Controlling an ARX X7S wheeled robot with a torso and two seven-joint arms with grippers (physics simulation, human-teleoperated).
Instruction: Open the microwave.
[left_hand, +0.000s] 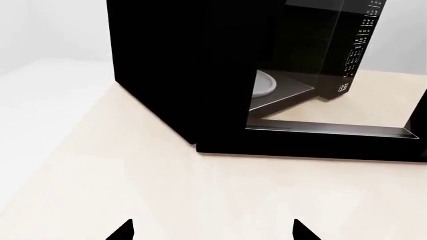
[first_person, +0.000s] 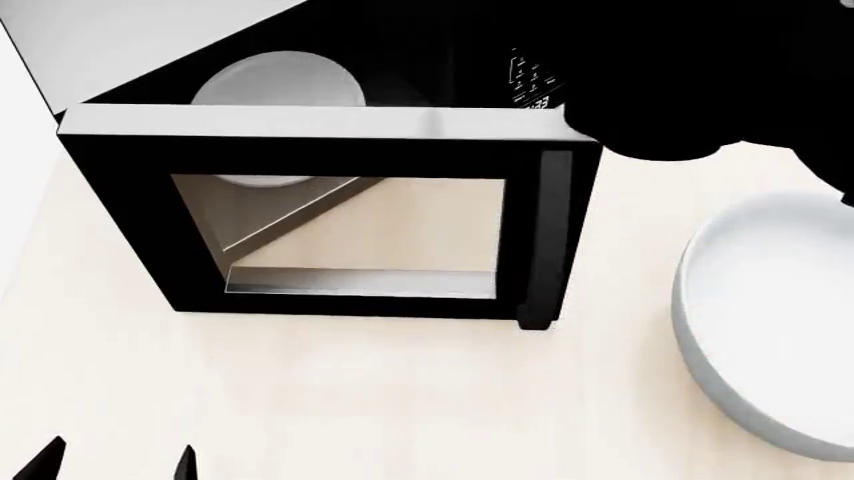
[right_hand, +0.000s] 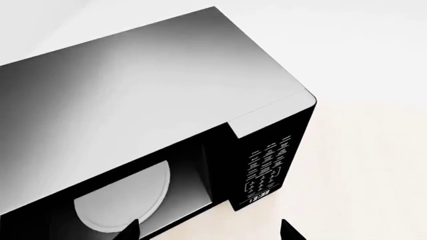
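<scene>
The black microwave (first_person: 400, 60) stands on the pale counter with its glass-windowed door (first_person: 120, 220) swung open toward me. The vertical black handle (first_person: 545, 240) is on the door's right edge. Inside lies the white turntable (first_person: 280, 90), beside the keypad (first_person: 527, 75). My left gripper (first_person: 114, 465) is low at the front left, open and empty, apart from the door. In the left wrist view the left gripper (left_hand: 213, 232) faces the door's lower frame (left_hand: 320, 145). My right gripper (right_hand: 208, 232) hangs open above the light grey top (right_hand: 133, 80), keypad (right_hand: 267, 170) and turntable (right_hand: 120, 202).
A large white bowl (first_person: 774, 320) sits on the counter (first_person: 400, 400) to the right of the open door. My right arm (first_person: 721, 70) shows as a dark mass at the upper right, over the microwave's keypad side. A white wall is behind.
</scene>
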